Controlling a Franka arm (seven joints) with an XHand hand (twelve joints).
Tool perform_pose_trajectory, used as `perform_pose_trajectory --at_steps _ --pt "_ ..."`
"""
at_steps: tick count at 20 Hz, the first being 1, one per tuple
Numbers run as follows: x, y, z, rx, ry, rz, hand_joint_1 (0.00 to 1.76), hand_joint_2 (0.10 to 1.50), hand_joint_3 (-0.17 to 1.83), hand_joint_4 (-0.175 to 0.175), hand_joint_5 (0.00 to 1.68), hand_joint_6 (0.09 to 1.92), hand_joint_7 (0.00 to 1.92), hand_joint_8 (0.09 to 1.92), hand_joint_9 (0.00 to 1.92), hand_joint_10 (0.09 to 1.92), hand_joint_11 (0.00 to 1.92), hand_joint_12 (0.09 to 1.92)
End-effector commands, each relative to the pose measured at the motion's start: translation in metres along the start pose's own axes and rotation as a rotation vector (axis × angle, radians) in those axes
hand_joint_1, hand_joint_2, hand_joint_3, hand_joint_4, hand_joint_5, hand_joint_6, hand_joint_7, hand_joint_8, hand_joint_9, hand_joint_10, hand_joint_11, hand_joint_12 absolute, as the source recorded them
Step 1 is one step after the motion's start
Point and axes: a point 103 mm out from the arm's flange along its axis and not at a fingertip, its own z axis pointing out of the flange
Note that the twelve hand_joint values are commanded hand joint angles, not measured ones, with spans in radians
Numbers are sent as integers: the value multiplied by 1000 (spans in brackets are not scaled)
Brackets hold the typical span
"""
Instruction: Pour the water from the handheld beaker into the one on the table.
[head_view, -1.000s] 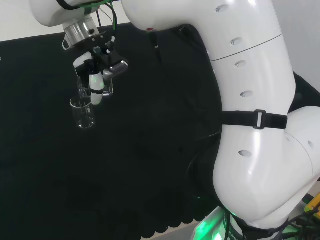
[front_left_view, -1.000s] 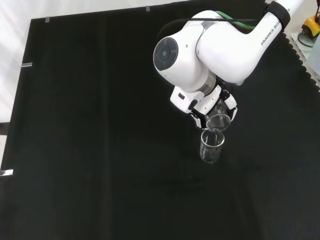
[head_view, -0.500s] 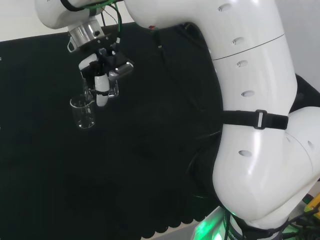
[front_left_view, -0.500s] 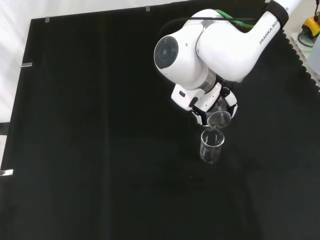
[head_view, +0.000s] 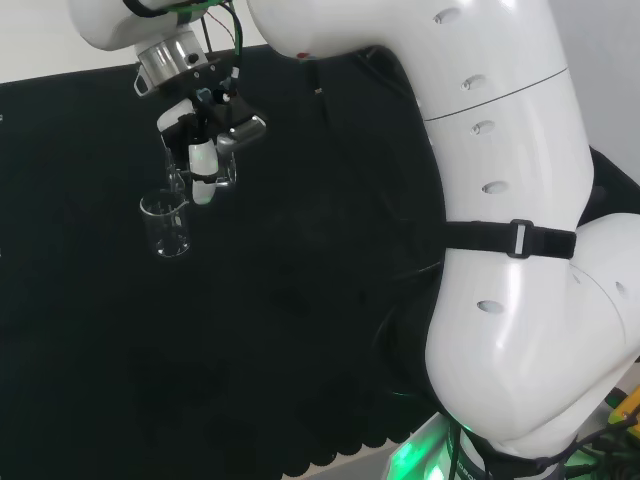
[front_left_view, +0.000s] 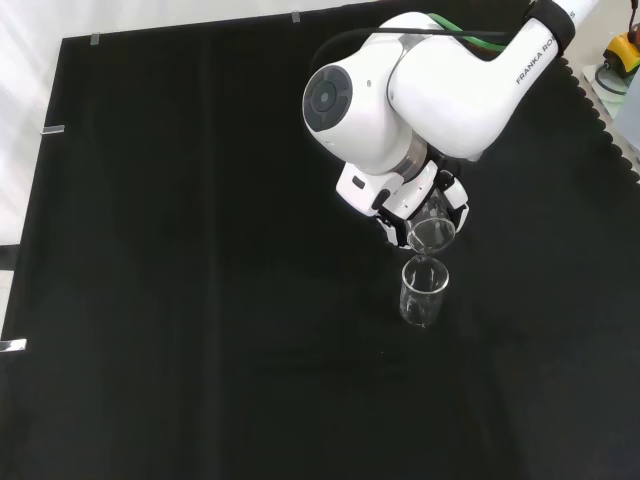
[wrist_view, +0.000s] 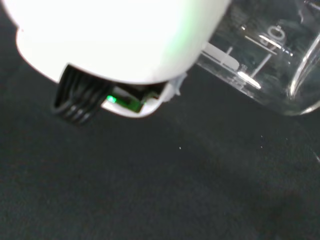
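A clear glass beaker (front_left_view: 424, 292) stands upright on the black cloth; the head view has it at the left (head_view: 166, 224). The hand (head_view: 205, 150) holds a second clear beaker (front_left_view: 432, 235), fingers curled round it. That held beaker is tilted, its mouth just above the standing beaker's rim. In the head view the held beaker (head_view: 222, 172) sits between the fingers, to the upper right of the standing one. The wrist view brings the held beaker (wrist_view: 265, 55) close, lying tilted with white scale marks on its wall. I cannot tell how much water is in either beaker.
Black cloth (front_left_view: 200, 300) covers the bench, with a scalloped edge at the right in the front view. The arm's big white links (head_view: 480, 200) take up the right of the head view. A round grey-capped link (front_left_view: 345, 100) stands above the hand in the front view.
The hand with its beaker has shifted a little right in the head view. The standing beaker has not moved.
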Motion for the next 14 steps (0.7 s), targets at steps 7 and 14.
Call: perform_pose_trajectory --at_steps 7,14 --pt "-2 -3 3 20 -12 9 1459 424 913 -175 1343 451 1695 87 1535 509 1331 693" --pt "6 0 0 35 -33 26 1459 424 912 -175 1344 447 1695 87 1536 508 1335 692"
